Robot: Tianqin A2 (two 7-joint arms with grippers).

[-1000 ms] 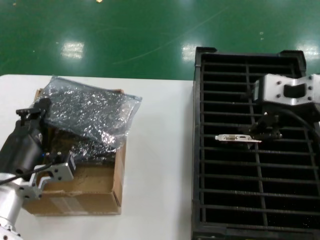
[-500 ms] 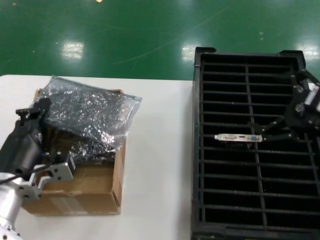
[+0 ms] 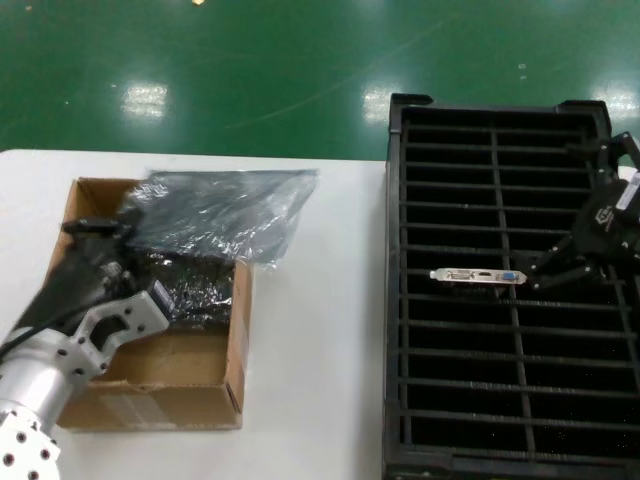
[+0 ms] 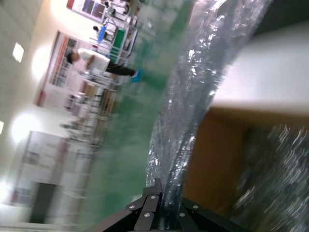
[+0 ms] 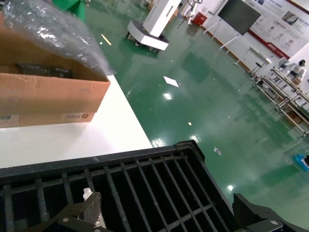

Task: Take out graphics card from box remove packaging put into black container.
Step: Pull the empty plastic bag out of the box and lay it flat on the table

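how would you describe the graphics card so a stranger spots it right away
Find the black container on the right of the white table, a ribbed crate with a central divider. The graphics card stands in a slot midway along it, near the right gripper. Its shiny silver bracket is the only bright thing among the black ribs.

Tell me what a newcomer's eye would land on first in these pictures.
The black container fills the right side, with the graphics card slotted in its ribs, silver bracket up, and the right gripper open just beside it. On the white table to the left, the left gripper is shut on the crinkled packaging, holding it over the open box.
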